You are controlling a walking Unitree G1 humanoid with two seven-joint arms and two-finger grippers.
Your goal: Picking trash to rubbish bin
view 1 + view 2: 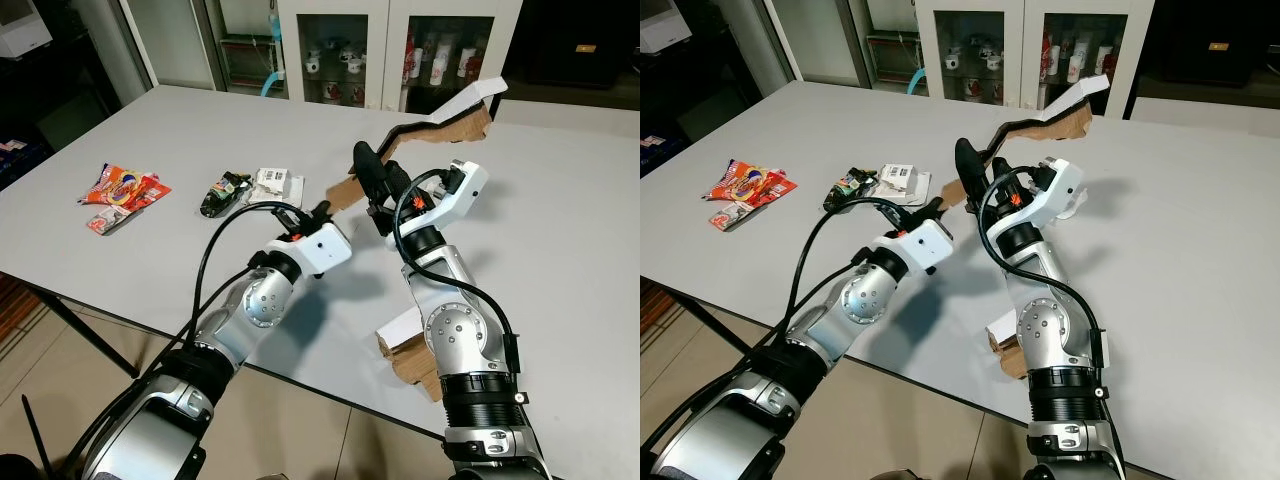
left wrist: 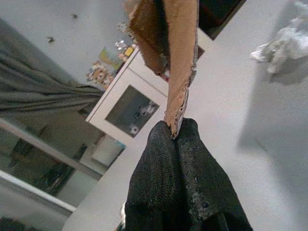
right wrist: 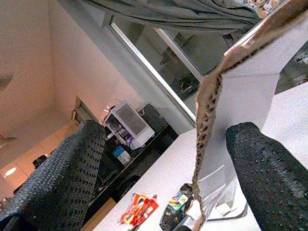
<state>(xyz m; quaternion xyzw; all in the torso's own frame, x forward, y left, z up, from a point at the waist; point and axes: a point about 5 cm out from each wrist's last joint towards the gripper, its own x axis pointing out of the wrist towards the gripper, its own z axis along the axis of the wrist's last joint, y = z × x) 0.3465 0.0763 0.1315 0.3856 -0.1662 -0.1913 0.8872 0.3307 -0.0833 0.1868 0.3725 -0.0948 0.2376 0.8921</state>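
Over the table (image 1: 560, 250): you have a long strip of torn cardboard (image 1: 440, 125) lifted off the surface, slanting up and away from you.
Left gripper (image 2: 175, 137): its fingers are pinched closed on the strip's low end; the wrist view shows the brown edge caught right between the tips.
Right gripper (image 1: 378, 180): its fingers stand apart with the strip running between them, not clamped (the right wrist view shows a gap on both sides).
Step in hand: likely securing the strip before carrying it off. Close the right fingers on it further up so the long end cannot swing, then keep it level with both arms.
Risk: the left hold is only at the ragged tip, so it may slip or tear there.
Cardboard: brown core, white face, rough torn edges, bent partway along.
Other trash: a red snack wrapper (image 1: 122, 190), a dark wrapper (image 1: 224, 193) and a white packet (image 1: 276, 183) lie on the table to your left; another cardboard piece (image 1: 405, 350) sits at the near edge.
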